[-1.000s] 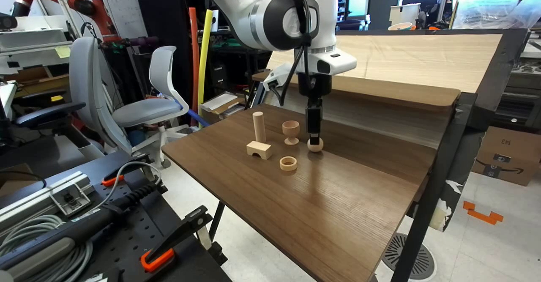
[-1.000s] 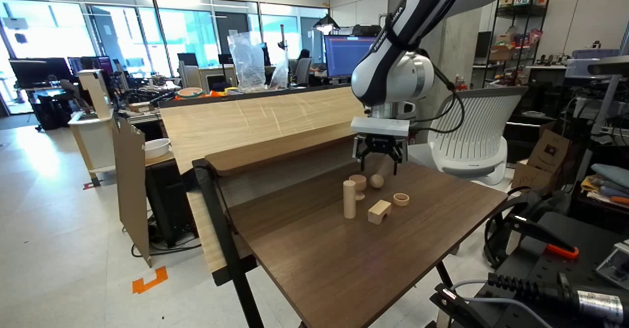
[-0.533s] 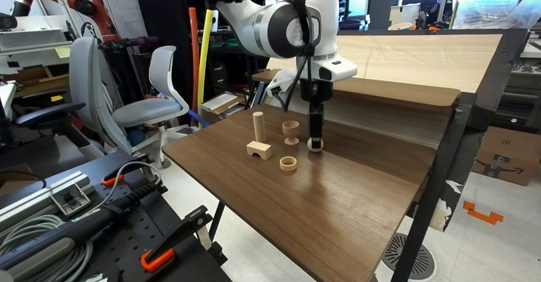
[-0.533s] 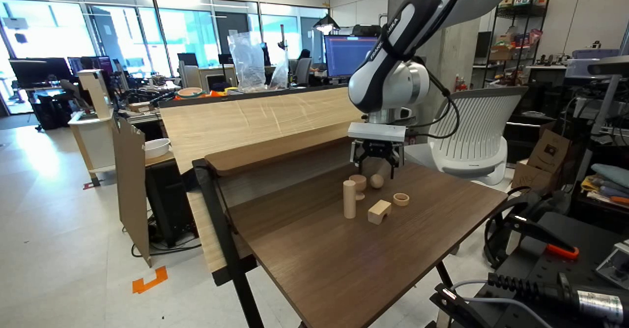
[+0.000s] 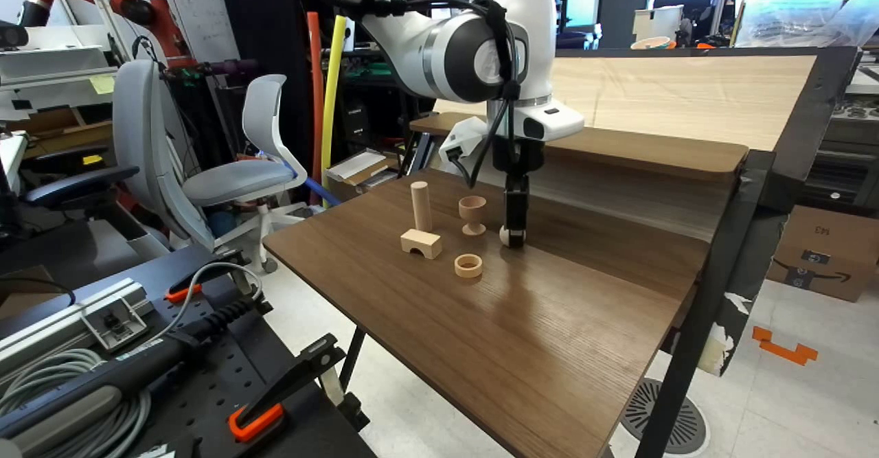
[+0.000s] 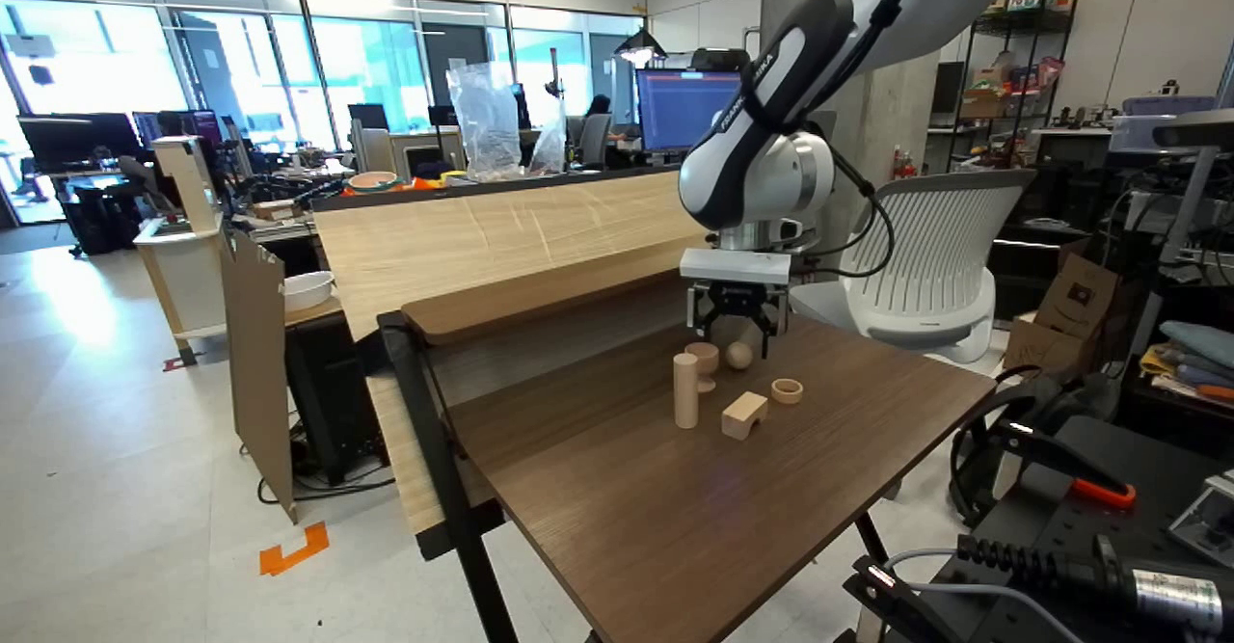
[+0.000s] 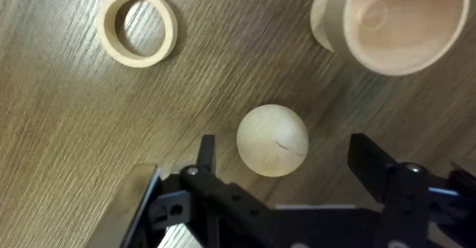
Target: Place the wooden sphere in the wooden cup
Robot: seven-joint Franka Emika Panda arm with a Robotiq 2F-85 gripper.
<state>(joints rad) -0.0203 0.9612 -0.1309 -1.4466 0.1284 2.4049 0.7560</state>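
On the brown wood-grain tabletop (image 5: 549, 348), apart from but near the goblet-shaped wooden cup (image 7: 407, 25), rests the light-tan wooden sphere (image 7: 272, 140); in the wrist view a thin dark line marks its surface. Over it the black Robotiq gripper (image 7: 284, 147) is released, its two fingers (image 7: 207, 153) spread wide, one to each side of the sphere, with tabletop showing between finger and wood both ways. Whether the fingertips reach the tabletop I cannot tell. The cup stands upright on its flared foot, bowl upward. A wooden ring (image 5: 468, 272) lies flat near sphere and cup, touching neither. Farther from the sphere, a wooden arch block (image 6: 742, 414) sits notch downward; near it, in an exterior view, a tall wooden cylinder (image 6: 685, 392) stands on end and covers part of the cup. Above the gripper hangs the white Franka arm (image 6: 762, 180). Along the back of the tabletop runs a raised wooden shelf (image 5: 618, 147), with a pale wood panel (image 5: 687, 97) rising behind it in both exterior views. Beyond the tabletop's edges stand a grey office chair (image 6: 916, 267) and a black perforated workbench (image 5: 226, 375).
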